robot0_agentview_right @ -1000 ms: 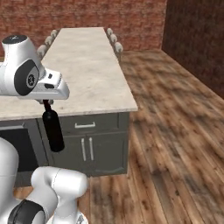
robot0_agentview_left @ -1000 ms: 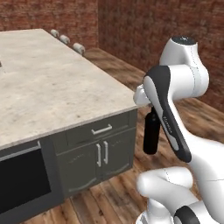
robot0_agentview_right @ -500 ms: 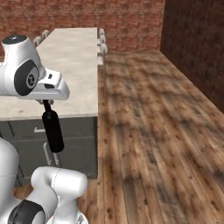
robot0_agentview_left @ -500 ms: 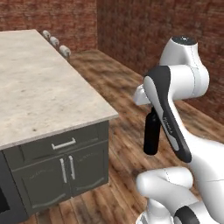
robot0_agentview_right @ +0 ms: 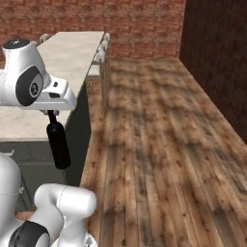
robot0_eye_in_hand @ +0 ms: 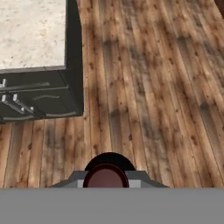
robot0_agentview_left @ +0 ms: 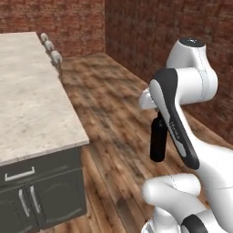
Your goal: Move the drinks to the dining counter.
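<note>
- the gripper (robot0_agentview_right: 51, 114) is clamped on the neck of the tall black wine bottle (robot0_agentview_right: 58, 144) – it hangs upright under the hand, out over the wooden floor (robot0_agentview_right: 159, 144), just off the corner of the dining counter (robot0_agentview_left: 27, 104)
- from the hand camera you look straight down on the bottle's reddish cap (robot0_eye_in_hand: 106, 176), with the dark cabinets (robot0_eye_in_hand: 39, 98) under the counter off to the upper left
- to do this carry well i'd say hold the grip firm and the bottle vertical while the base drives, then lift it clear of the counter edge before swinging in – hanging this low it'd likely clip the stone
- compared with a second ago the whole view has shifted: the counter has slid left, more floor and brick wall (robot0_agentview_left: 173, 41) show, and the stools (robot0_agentview_right: 101, 50) look nearer – that's the base moving; the bottle sits the same in the hand
</note>
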Controlling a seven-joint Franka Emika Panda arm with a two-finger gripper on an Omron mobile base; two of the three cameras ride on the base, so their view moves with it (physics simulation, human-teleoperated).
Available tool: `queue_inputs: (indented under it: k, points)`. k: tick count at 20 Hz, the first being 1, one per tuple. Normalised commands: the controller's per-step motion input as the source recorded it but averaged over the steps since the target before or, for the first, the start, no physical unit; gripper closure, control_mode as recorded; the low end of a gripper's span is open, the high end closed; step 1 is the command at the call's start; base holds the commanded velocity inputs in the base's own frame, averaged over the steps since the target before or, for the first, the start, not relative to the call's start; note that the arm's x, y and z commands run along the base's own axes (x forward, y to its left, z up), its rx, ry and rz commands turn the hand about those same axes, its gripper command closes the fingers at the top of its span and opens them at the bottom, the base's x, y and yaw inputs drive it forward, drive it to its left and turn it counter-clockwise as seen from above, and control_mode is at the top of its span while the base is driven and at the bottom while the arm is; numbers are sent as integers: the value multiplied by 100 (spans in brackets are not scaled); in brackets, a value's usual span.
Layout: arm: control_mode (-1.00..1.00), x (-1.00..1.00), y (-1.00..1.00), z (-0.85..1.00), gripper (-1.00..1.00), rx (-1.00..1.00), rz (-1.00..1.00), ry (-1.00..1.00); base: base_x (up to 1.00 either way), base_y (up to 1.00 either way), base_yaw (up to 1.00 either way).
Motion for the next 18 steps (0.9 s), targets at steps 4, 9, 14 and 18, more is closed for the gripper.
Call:
queue_inputs:
  k: [4, 9, 14, 18]
  points:
    - [100, 0, 0, 0, 100, 0, 0, 0, 67, -100, 24]
    - [100, 0, 0, 0, 100, 0, 0, 0, 50, -100, 30]
    - [100, 0, 0, 0, 100, 0, 0, 0, 43, -100, 37]
    - [100, 0, 0, 0, 100, 0, 0, 0, 42, -99, 47]
